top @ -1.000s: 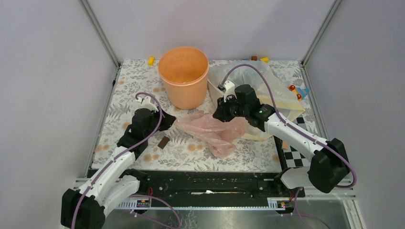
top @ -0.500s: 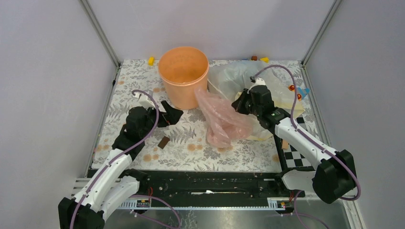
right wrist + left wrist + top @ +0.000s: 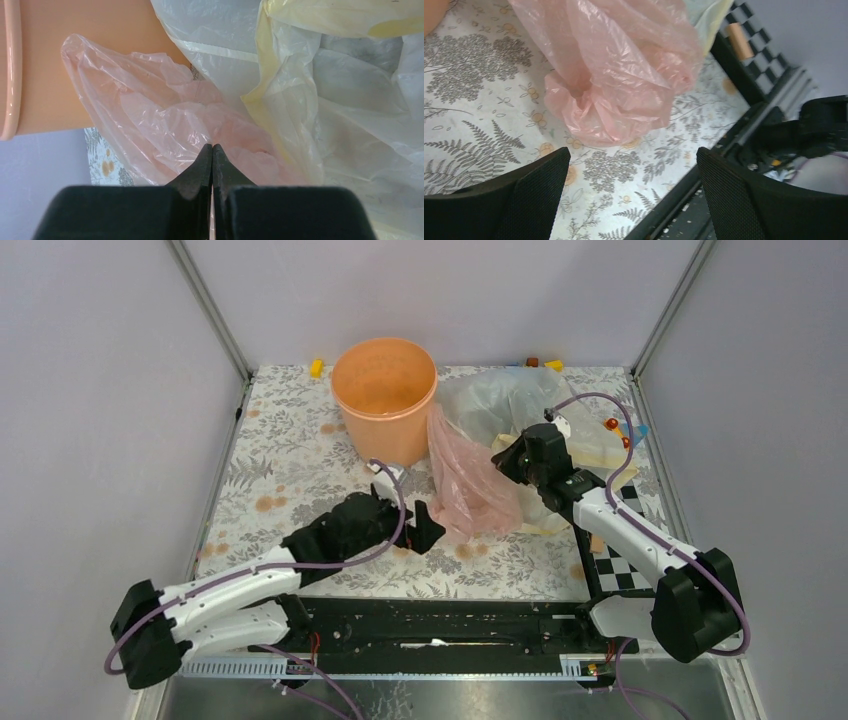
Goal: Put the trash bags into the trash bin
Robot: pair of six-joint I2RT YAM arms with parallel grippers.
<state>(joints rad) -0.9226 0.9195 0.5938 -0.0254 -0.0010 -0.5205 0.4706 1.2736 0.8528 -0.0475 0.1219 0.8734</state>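
Our right gripper (image 3: 212,149) is pinched shut on the pink bag (image 3: 463,485), which hangs beside the orange bucket (image 3: 383,405), its lower end at the worktop (image 3: 290,440). Our left gripper (image 3: 632,152) is spread wide near the bag's bottom.

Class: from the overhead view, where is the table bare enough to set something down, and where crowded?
Bare: the table left of the bucket, to the left wall; the near strip in front of the pink bag. Crowded: right rear, where it, the clear bag and yellow bag pile by the right gripper.
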